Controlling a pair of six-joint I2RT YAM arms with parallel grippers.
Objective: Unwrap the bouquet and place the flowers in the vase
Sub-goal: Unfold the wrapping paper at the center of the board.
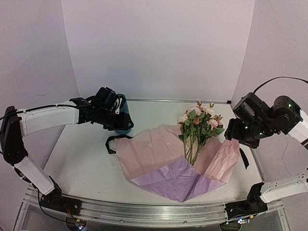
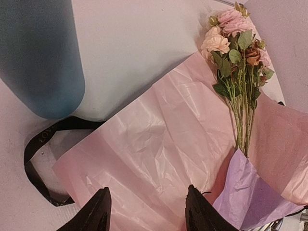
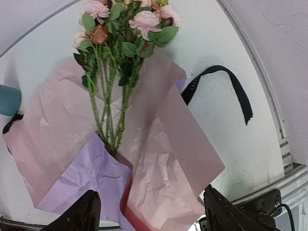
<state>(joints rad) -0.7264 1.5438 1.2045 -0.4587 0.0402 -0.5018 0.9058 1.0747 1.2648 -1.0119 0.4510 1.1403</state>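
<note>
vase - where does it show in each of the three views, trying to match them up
top external: the vase stands left of centre, partly hidden, just beyond the pink paper.
left wrist: the vase fills the upper left corner.
right wrist: only a teal sliver of the vase shows at the left edge.
shared landmark: the flowers, lying on the pink paper in all three.

Flowers [image 1: 199, 122] on the right half of the spread paper [image 1: 154, 154], vase [image 1: 126, 119] behind its left corner, ribbon [image 1: 109, 143] alongside.

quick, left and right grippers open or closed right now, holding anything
left gripper: open, holding nothing
right gripper: open, holding nothing
</note>
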